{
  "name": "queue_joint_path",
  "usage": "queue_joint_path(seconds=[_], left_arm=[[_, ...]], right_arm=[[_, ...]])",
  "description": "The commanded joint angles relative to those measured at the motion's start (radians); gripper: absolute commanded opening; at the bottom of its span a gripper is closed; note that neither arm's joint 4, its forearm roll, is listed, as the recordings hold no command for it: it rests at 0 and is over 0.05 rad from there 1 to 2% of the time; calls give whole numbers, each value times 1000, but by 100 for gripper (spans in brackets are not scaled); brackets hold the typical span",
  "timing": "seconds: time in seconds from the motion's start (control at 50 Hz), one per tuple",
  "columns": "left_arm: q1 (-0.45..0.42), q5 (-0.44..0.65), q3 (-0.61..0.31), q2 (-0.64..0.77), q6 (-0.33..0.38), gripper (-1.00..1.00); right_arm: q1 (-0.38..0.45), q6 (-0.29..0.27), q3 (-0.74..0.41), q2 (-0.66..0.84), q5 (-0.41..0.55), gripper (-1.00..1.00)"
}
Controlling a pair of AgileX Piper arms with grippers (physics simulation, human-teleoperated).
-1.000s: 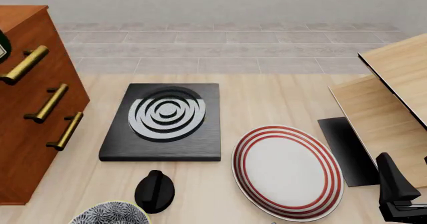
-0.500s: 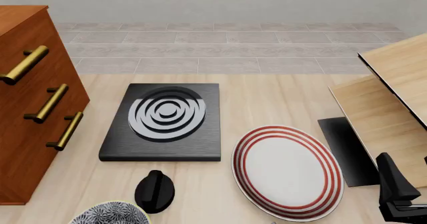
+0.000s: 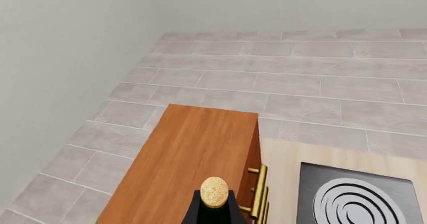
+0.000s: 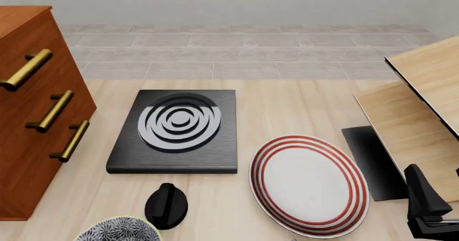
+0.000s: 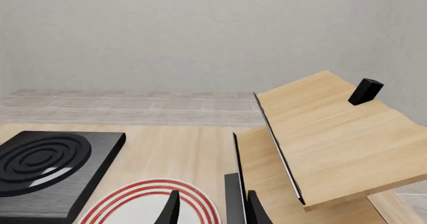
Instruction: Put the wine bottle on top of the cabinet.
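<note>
Bottle (image 3: pixel 214 192) sits apparently clamped in left hand (image 3: pixel 214 215) above cabinet (image 3: pixel 189 168).

Front view looks down the table; wrist views perhaps share its black hob (image 4: pixel 176 130).

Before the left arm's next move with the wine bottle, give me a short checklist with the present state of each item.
1. Wine bottle seen by the left wrist camera: ok, its cork top shows close to the lens.
2. Bottle gripped by the left gripper: cannot tell, though fingers show on both sides of it in that view.
3. Bottle over the cabinet top: ok, the cork lies over the brown top surface, near its handle-side edge.
4. Bottle base resting on the cabinet: cannot tell, the base is hidden.
5. Cabinet top free of other objects: ok for the part visible.
6. Right gripper out of the way: ok, it is open, low by the striped plate, far from the cabinet.
</note>
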Motion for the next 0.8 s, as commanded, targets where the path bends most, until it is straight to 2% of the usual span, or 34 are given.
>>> queue_joint_path(seconds=[0.02, 0.2, 0.22, 0.34, 0.8], left_arm=[[87, -58, 26, 26, 20, -100], [121, -127, 120, 5, 11, -100], [119, -144, 158, -9, 9, -100], [116, -177, 247, -45, 3, -100], [109, -243, 420, -95, -17, -100]], right_arm=[[0, 0, 0, 0, 0, 100], [0, 0, 0, 0, 0, 100], [0, 0, 0, 0, 0, 100], [0, 0, 0, 0, 0, 100], [0, 0, 0, 0, 0, 100]])
